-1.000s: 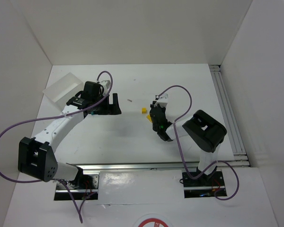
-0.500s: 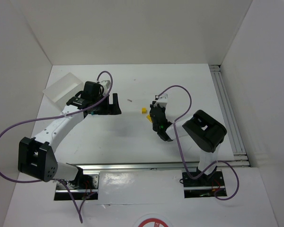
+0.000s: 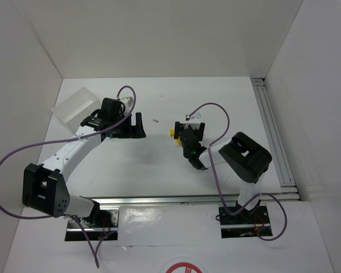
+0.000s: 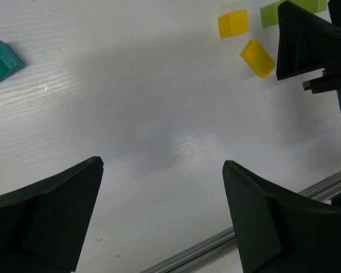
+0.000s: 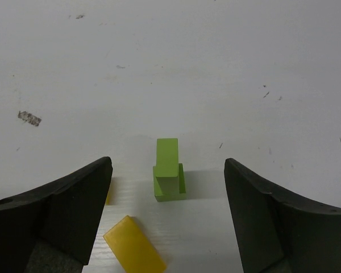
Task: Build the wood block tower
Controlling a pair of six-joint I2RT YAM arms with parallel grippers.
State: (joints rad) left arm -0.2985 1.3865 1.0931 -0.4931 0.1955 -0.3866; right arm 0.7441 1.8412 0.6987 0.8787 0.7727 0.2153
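Observation:
In the right wrist view a light green block (image 5: 167,158) stands upright on the white table against a lower green piece. My right gripper (image 5: 167,161) is open, with one finger on either side of the block and not touching it. A yellow block (image 5: 135,245) lies flat at the near left. A second yellow block (image 5: 109,191) peeks out from behind the left finger. From above, my right gripper (image 3: 188,127) is next to a yellow block (image 3: 172,133). The teal piece (image 4: 0,54) lies far left in the left wrist view. My left gripper (image 4: 162,164) is open and holds nothing.
A white tray (image 3: 75,105) sits at the back left, behind my left arm (image 3: 79,145). Metal rails run along the right side (image 3: 271,131) and the near edge (image 3: 176,199). White walls enclose the table. A small dark speck (image 3: 156,120) lies between the two grippers.
My right gripper's jaws have gone from shut to spread wide around the green block. The left arm has not moved.

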